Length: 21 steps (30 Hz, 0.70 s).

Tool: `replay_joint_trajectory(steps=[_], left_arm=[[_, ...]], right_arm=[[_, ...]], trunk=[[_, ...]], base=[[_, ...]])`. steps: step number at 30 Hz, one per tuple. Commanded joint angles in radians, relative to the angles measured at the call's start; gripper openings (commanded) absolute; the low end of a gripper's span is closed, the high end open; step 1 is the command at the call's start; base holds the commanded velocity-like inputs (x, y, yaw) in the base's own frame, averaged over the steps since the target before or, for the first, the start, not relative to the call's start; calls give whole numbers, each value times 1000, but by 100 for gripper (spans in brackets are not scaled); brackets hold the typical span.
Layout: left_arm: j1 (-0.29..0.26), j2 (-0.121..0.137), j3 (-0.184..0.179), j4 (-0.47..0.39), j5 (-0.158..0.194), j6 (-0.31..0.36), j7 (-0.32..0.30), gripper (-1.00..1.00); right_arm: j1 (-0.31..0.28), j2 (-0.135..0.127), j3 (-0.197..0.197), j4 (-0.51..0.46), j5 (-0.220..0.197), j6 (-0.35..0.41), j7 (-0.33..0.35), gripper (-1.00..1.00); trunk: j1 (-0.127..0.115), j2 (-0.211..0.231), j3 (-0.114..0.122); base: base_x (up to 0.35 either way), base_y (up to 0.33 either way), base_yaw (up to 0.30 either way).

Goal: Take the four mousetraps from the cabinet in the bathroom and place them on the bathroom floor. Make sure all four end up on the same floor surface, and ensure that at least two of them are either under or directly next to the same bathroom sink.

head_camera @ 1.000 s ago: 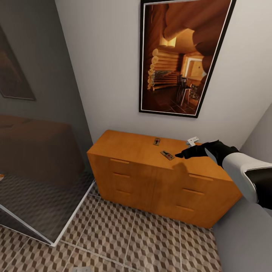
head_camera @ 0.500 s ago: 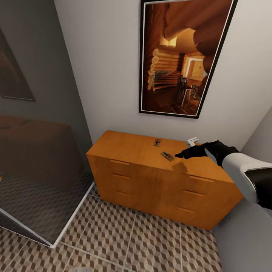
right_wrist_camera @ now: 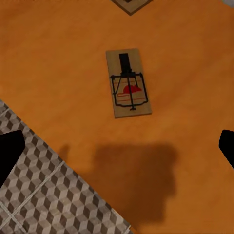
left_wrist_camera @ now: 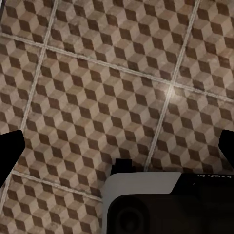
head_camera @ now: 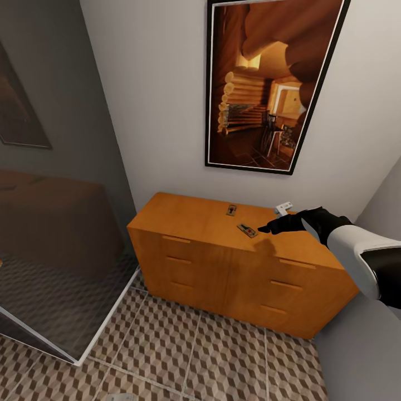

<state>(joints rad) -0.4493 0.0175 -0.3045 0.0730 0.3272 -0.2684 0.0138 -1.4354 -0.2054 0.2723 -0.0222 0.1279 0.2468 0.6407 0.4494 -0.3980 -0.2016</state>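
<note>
The cabinet [head_camera: 223, 256] stands in the middle of the head view, against the white wall, under a big framed picture [head_camera: 273, 83] of a log house. Two mousetraps lie flat on its top. One trap [head_camera: 247, 229] is near the front edge, just beside the tip of the right gripper [head_camera: 266, 228]. The other trap [head_camera: 231, 210] lies a bit farther back, apart from the first one. A small white thing [head_camera: 284, 208] sits near the back edge, right of the traps, and I cannot tell what it is. The right arm [head_camera: 356, 250] comes in from the right side of the frame and the gripper hangs over the cabinet top. In the right wrist view the near trap [right_wrist_camera: 128, 83] lies in the upper middle of the frame, with the gripper's shadow [right_wrist_camera: 141, 175] below it on the wood. The two dark fingertips [right_wrist_camera: 9, 151] sit at the far left and right edges, so the right gripper is wide apart and holds nothing. The floor [head_camera: 211, 356] fills the bottom of the head view. In the left wrist view the left gripper [left_wrist_camera: 117, 151] hangs over the floor [left_wrist_camera: 97, 78] with its fingers wide apart too. A glass shower wall [head_camera: 61, 234] stands at the left
</note>
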Motion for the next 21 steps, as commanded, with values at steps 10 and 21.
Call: replay_joint_trajectory(steps=[10,21], left_arm=[[-2,-1,-8,4,4,-6,1,100],[-2,-1,-8,4,4,-6,1,100]], right_arm=[[0,0,-5,-2,10,5,5,100],[0,0,-5,-2,10,5,5,100]], trunk=[[1,-2,-2],[1,-2,-2]], base=[[0,0,0],[43,0,0]])
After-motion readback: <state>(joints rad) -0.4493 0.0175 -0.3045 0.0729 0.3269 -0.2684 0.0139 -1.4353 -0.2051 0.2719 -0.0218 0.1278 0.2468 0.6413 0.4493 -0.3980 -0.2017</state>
